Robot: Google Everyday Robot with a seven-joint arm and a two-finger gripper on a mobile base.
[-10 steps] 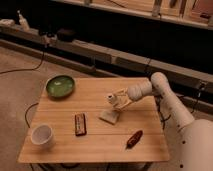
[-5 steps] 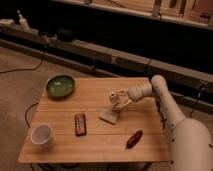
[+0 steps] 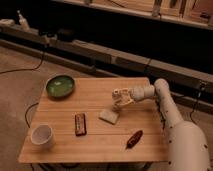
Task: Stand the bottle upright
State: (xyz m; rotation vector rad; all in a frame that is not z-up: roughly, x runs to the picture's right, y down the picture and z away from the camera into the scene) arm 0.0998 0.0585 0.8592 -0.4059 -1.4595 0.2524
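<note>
Since a second back my gripper [image 3: 120, 100] has shifted slightly right, bottle [image 3: 116, 93] with it | jaws clamped on bottle, just above pale block [image 3: 109, 116], right of centre over wooden table [image 3: 95, 149] | I see green bowl [image 3: 60, 85], cup [image 3: 42, 135], candy bar [image 3: 80, 123] further left | dark ledge [image 3: 100, 50] behind, cable [image 3: 27, 69] across floor [image 3: 20, 95]

It looks like a robotics lab or workshop. A light wooden slatted table [image 3: 90, 145] stands on a bare grey floor, with a black cable [image 3: 25, 116] looping just left of it and long grey bench rails [image 3: 100, 52] behind. The white arm's closed gripper [image 3: 120, 98] hangs over the table's right half.
</note>
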